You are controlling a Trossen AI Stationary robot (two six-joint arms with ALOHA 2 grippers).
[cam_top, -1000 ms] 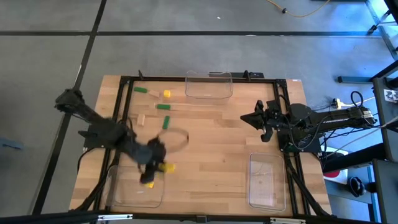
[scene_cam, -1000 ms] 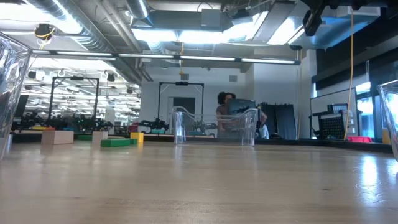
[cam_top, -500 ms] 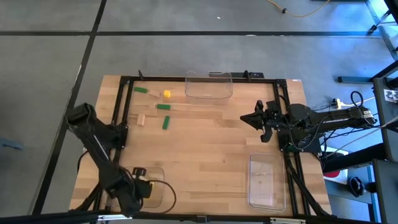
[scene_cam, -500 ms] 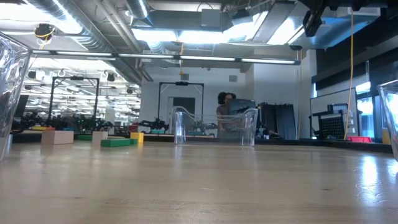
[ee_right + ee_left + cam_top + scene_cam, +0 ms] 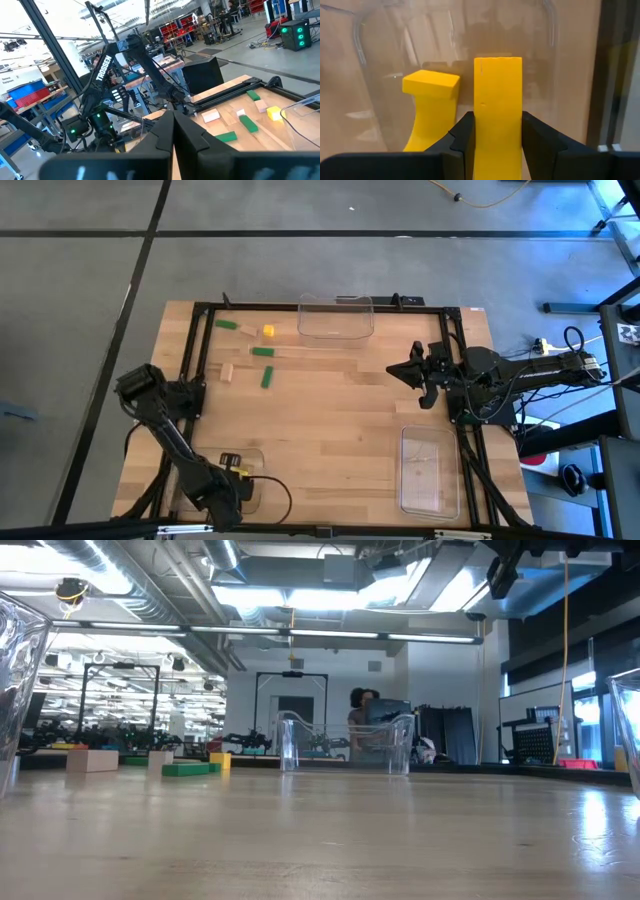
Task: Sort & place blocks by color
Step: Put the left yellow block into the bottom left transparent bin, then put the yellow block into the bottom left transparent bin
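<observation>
Three clear trays (image 5: 336,317) sit on the table. Blocks: three green (image 5: 266,378), three yellow (image 5: 497,110), two tan (image 5: 227,373).

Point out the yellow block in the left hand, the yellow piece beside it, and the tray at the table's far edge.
Held yellow block (image 5: 497,105): left wrist view, its front face.
Curved yellow piece (image 5: 431,87): left wrist view, its top end.
Far tray (image 5: 336,332): high view, its near wall.

The bar (image 5: 497,115) held between the dark fingers (image 5: 462,140) was plain yellow, as was the curved block (image 5: 430,107) beside it. On the tan wood table (image 5: 340,420) lay three green blocks (image 5: 266,377), one yellow block (image 5: 268,331) and two tan blocks (image 5: 227,373). The trays (image 5: 335,317) were clear and colourless.
</observation>
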